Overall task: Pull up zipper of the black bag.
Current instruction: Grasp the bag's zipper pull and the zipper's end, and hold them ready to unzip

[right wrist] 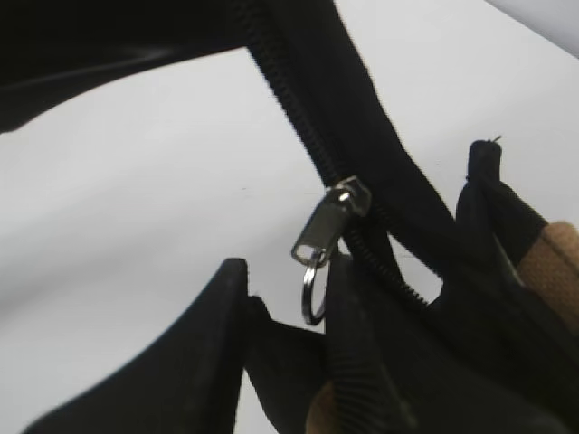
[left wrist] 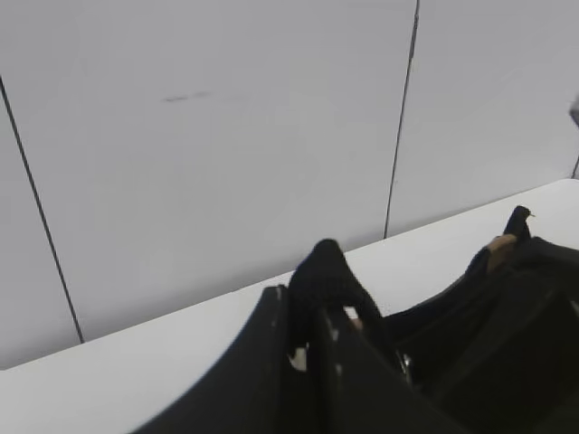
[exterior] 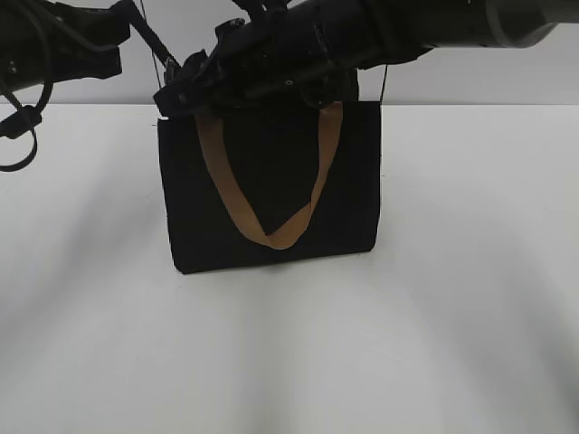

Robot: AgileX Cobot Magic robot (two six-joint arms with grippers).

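Closest to the lens, in the right wrist view, the right gripper (right wrist: 285, 362) fills the lower part of the frame, its two dark fingers (right wrist: 213, 348) standing a little apart with the metal ring (right wrist: 314, 289) of the zipper pull (right wrist: 330, 224) hanging just between them. Whether they actually nip the ring or some fabric below it I cannot tell, though their tips are in view beside the ring.

The pull sits on the zipper track (right wrist: 298, 108), which climbs to the upper left of that frame looking closed above the slider, while below it the bag mouth seems to gape (a bit of tan handle peeks out at lower right).

From the exterior view, the black bag (exterior: 271, 190) stands upright in the centre of the white table (exterior: 452, 344), its tan strap (exterior: 276, 231) drooping in a V down the front. Both arms crowd its top edge, the right one reaching across from the upper right.

In the left wrist view, the left gripper (left wrist: 303, 348) at bottom centre is pressed together on a raised corner of the bag's black fabric (left wrist: 326, 267), holding the end of the opening taut.

My guess is that the job is partway: the end is braced and the pull is reached, but a stretch of zipper remains to be run along the top.
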